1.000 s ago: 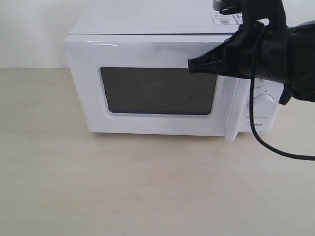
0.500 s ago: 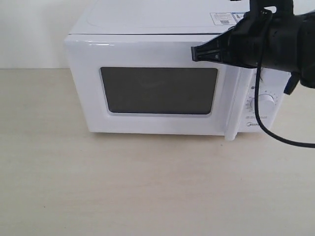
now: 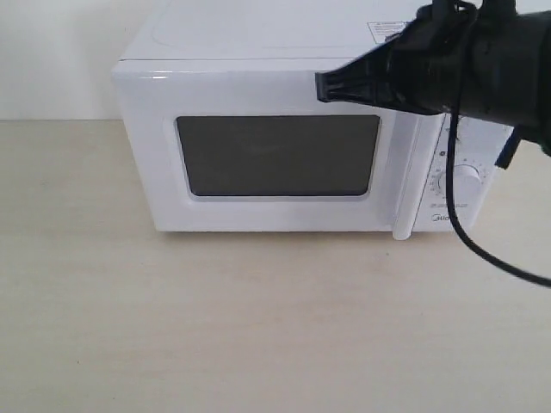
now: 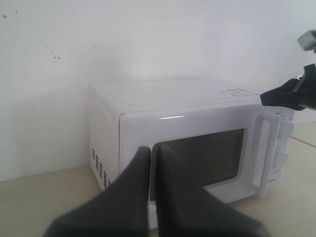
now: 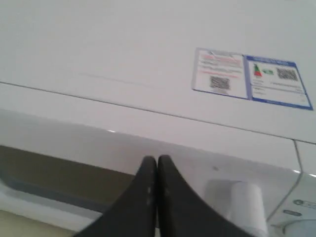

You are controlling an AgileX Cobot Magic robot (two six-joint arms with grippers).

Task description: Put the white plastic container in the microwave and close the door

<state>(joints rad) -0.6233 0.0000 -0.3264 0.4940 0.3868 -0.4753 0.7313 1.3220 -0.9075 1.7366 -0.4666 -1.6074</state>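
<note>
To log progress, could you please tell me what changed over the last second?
The shut right pincer rose and slid leftward in the exterior view across the door near its top; the door swung in nearer flush. The microwave stayed put, the pincer shut.

Pretty bright, flat light all round. The whites nearly blow out and the top of the microwave (image 3: pixel 284 103) melts into the back wall (image 3: pixel 52 52). There's a small glare streak along the top edge of the door (image 3: pixel 271 155), visible from the left wrist too. The counter (image 3: pixel 258 327) only has a thin soft shadow under the box. The exterior view is fairly sharp. The right wrist view is mushy: stickers (image 5: pixel 247 76) unreadable, right claw (image 5: pixel 156 159) a dark blur. The left claw (image 4: pixel 151 148) is out of focus as well.
</note>
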